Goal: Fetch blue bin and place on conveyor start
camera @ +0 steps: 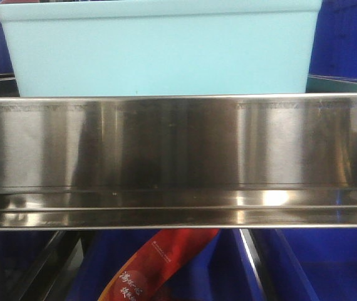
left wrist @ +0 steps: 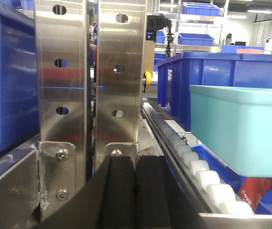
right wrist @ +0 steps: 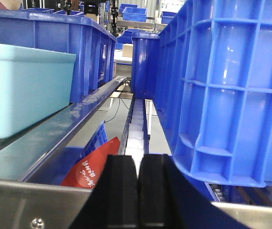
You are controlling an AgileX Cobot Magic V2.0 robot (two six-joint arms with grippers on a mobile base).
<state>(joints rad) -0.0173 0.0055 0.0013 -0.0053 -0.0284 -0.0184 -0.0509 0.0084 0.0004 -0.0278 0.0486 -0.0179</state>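
The blue bin (camera: 160,53), a pale aqua tub with plain walls, stands on the shelf right behind the steel rail. It also shows at the right of the left wrist view (left wrist: 241,129) and at the left of the right wrist view (right wrist: 24,93). My left gripper (left wrist: 135,191) is shut and empty, left of the bin, in front of the steel uprights. My right gripper (right wrist: 139,191) is shut and empty, right of the bin, over a roller lane. The conveyor start is out of view.
A shiny stainless shelf rail (camera: 178,157) spans the front view. Dark blue crates flank the bin (left wrist: 207,81) (right wrist: 226,90). Perforated steel uprights (left wrist: 90,71) stand ahead of the left gripper. White roller tracks (left wrist: 198,167) run back. A red packet (camera: 160,263) lies in a lower crate.
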